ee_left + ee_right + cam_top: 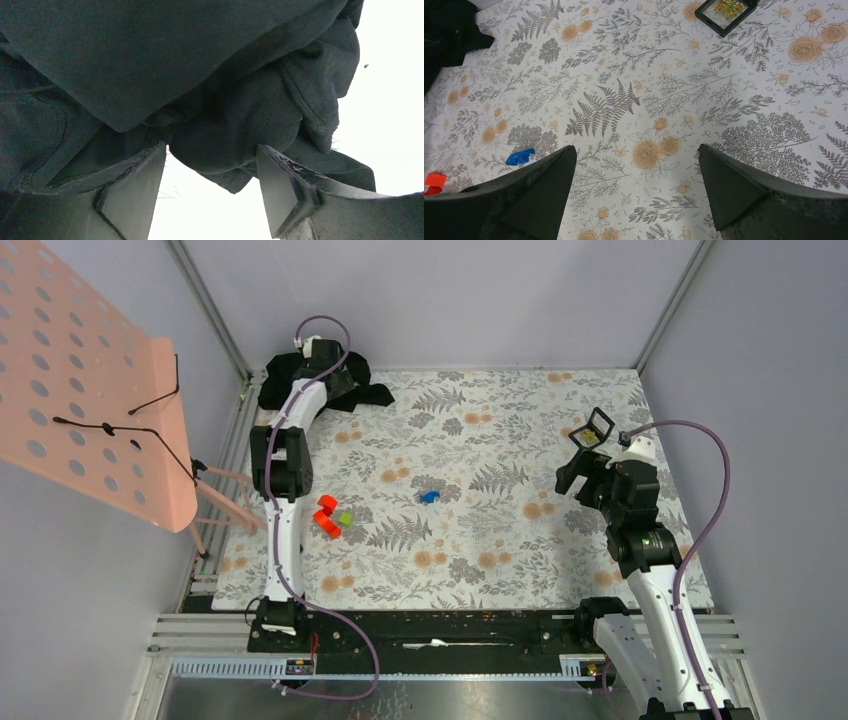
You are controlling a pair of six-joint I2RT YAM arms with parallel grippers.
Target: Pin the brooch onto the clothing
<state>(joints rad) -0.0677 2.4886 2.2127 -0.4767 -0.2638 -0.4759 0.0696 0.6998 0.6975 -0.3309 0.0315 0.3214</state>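
The clothing, a black T-shirt (345,385), lies crumpled at the far left corner of the table, its print hidden. My left gripper (322,365) is down on it. In the left wrist view the gripper (212,155) is open, and folds of the black fabric (225,125) bulge between its fingertips (137,185). The brooch (592,437), tiny and golden, lies in a small black-framed box (598,426) at the far right. It also shows in the right wrist view (729,7). My right gripper (636,150) is open and empty above the tablecloth, near side of the box (720,24).
A small blue piece (430,496) lies mid-table, also in the right wrist view (520,156). Red blocks (326,515) and a green block (346,519) sit by the left arm. A pink perforated rack (90,390) stands at the left. Grey walls close the back and sides.
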